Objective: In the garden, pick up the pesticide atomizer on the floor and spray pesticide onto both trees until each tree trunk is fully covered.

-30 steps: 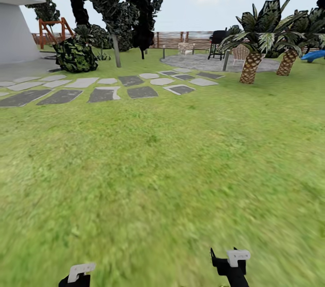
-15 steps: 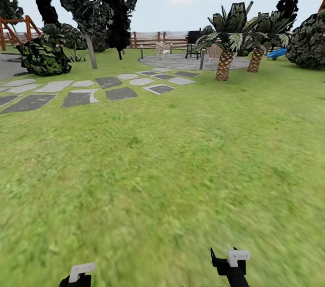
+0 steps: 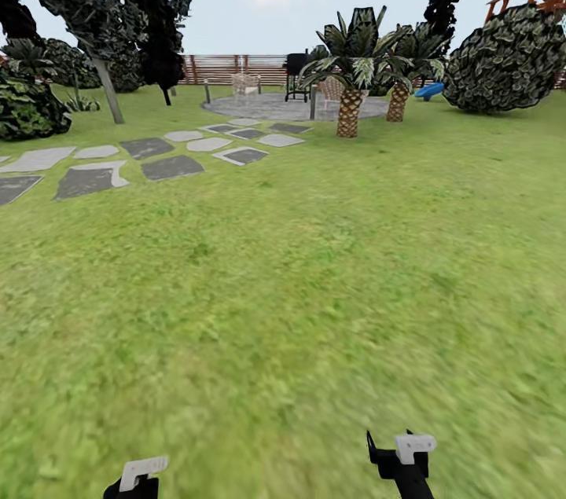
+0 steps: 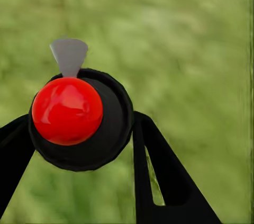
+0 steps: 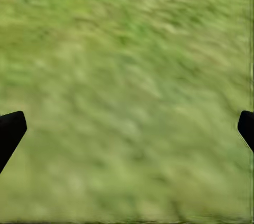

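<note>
left wrist view: black left gripper [image 4: 79, 144] clamped on black round atomizer with red ball top [image 4: 67, 110]; black right gripper [image 5: 127, 128] wide apart over blurry green grass floor [image 5: 127, 65].

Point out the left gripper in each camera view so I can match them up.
Head view: the left gripper is at the bottom edge, left of centre, above the grass.
Left wrist view: its black fingers flank a black round object with a red ball, with grass behind.
Right wrist view: here the right gripper is wide open over grass.
Shared landmark: the blurry green grass below both arms.
</note>
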Controlling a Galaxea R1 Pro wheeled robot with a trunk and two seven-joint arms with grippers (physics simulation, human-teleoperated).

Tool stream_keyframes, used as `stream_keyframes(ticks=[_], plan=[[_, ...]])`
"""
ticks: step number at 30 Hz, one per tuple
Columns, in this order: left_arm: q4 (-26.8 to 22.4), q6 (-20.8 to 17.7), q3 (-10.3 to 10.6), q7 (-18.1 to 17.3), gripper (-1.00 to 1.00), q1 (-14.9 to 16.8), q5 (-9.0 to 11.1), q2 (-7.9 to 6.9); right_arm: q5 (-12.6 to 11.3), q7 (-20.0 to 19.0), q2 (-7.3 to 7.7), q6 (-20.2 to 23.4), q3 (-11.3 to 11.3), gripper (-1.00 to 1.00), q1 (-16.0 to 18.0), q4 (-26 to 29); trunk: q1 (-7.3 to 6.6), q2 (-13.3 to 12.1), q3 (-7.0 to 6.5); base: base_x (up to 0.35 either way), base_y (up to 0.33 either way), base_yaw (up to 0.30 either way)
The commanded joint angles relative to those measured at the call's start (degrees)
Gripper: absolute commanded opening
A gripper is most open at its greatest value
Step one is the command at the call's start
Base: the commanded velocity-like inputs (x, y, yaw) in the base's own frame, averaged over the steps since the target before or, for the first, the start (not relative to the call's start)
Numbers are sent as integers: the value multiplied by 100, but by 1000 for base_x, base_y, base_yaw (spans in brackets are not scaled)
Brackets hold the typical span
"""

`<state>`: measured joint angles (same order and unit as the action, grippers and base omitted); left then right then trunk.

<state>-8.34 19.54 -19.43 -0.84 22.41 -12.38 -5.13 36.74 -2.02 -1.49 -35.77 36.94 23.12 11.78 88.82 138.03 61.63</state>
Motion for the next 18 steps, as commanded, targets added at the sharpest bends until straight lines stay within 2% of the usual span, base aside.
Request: stream_keyframes(ticks=[1, 18], plan=[[-1, -1, 1, -4, -100, 0, -1, -7, 0, 0, 0, 0, -1, 100, 0, 0, 0, 0, 0, 0, 0, -300], [-1, 6, 1, -4, -100, 0, -2, -15, 0, 0, 0, 0, -1, 100, 0, 0, 0, 0, 0, 0, 0, -300]])
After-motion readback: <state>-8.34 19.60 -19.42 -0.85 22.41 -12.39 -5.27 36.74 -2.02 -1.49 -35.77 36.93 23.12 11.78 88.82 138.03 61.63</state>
